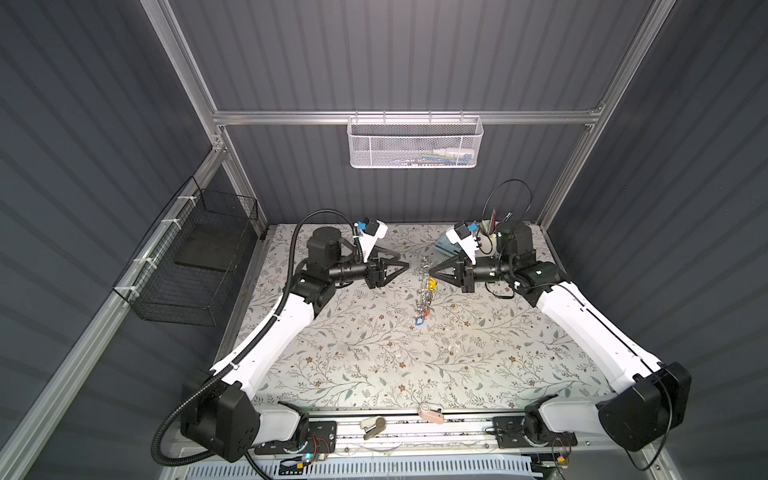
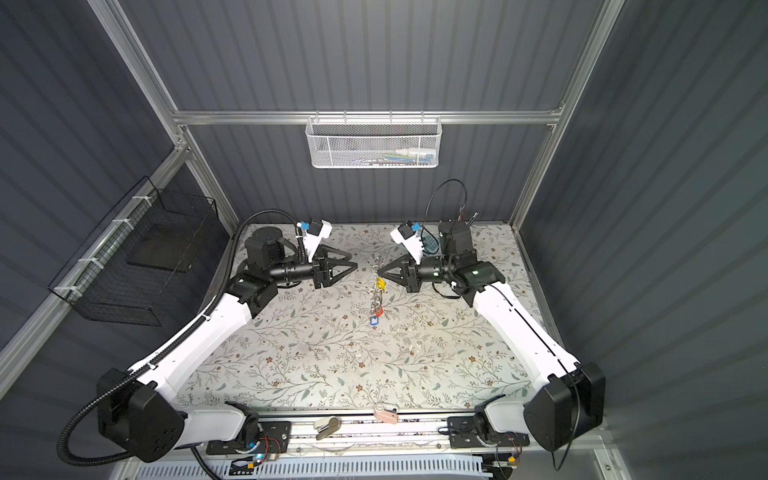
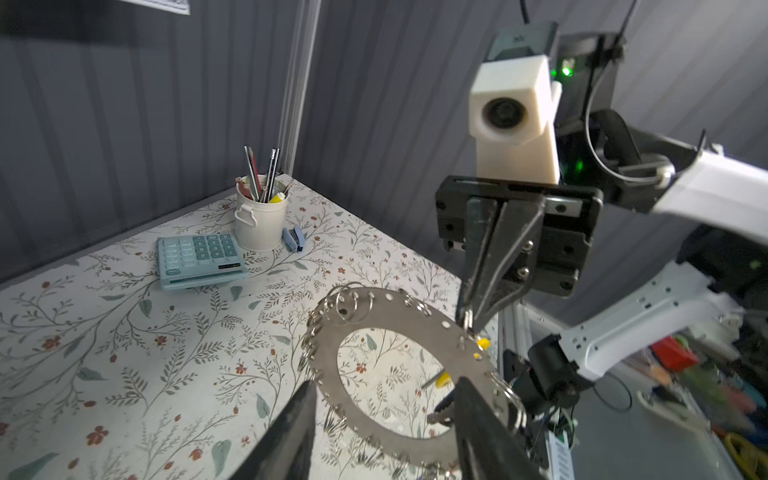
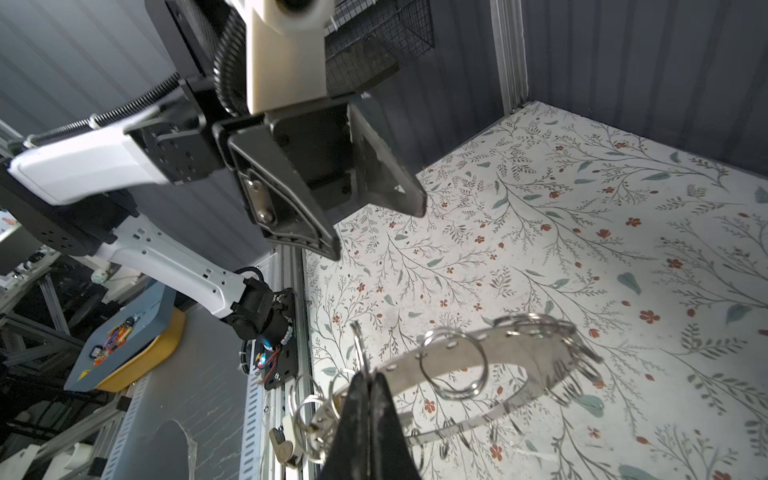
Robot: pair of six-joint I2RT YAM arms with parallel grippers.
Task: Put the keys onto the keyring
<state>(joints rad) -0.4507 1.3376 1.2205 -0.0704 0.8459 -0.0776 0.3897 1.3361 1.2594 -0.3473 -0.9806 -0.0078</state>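
The right gripper (image 1: 431, 272), clamped tight on one wire loop (image 3: 466, 324), holds the keyring (image 1: 424, 291) above the far middle of the table (image 1: 374, 365), keys (image 1: 432, 284) dangling, its flat face turned left toward the empty, half-spread left gripper (image 1: 404, 262) just beside it

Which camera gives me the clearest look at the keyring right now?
Left wrist: the keyring faces it, band and open centre visible, held by the right end effector. Right wrist shows it obliquely, partly hidden. In both top views it hangs edge-on, a thin line.
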